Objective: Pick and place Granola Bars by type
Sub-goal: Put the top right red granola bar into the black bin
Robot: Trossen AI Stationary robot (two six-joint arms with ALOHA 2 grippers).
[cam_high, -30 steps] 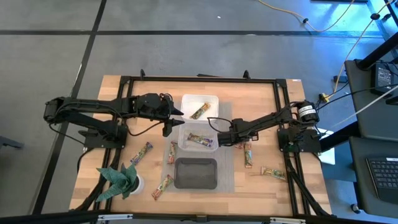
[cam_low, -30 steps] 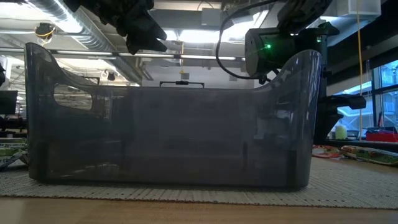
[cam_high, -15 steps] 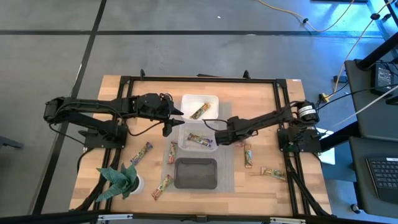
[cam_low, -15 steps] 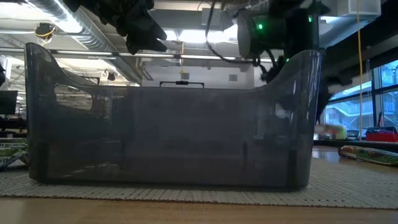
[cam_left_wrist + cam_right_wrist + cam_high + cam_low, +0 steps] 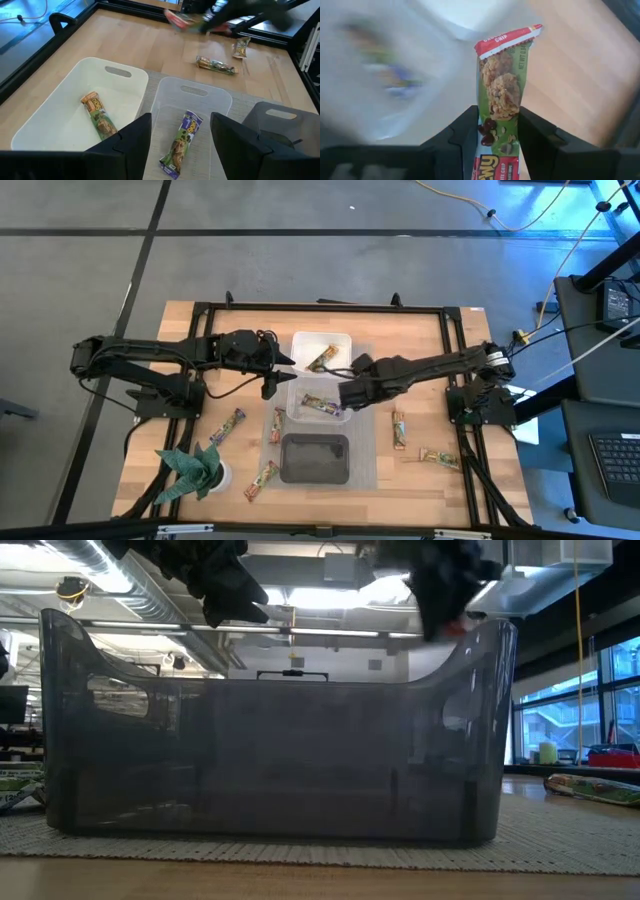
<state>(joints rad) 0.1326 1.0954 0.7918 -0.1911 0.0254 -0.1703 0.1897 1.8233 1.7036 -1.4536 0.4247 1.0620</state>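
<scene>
My right gripper (image 5: 499, 132) is clamped on a red-and-green granola bar (image 5: 502, 85), which stands up between my two fingers (image 5: 462, 135). In the high view that gripper (image 5: 346, 393) hangs over the right edge of the clear tub (image 5: 296, 412), where a purple-wrapped bar (image 5: 322, 405) lies. My left gripper (image 5: 180, 132) waits with its fingers apart, above the gap between the clear tub and the white tub (image 5: 67, 87); it (image 5: 283, 374) sits just left of both. An orange-and-green bar (image 5: 99, 116) lies in the white tub. The black tub (image 5: 315, 458) is nearest me on the mat. Loose bars lie on the wood: two (image 5: 399, 429) right of the tubs, others (image 5: 228, 426) to the left, one (image 5: 261, 479) near the potted plant (image 5: 195, 468).
</scene>
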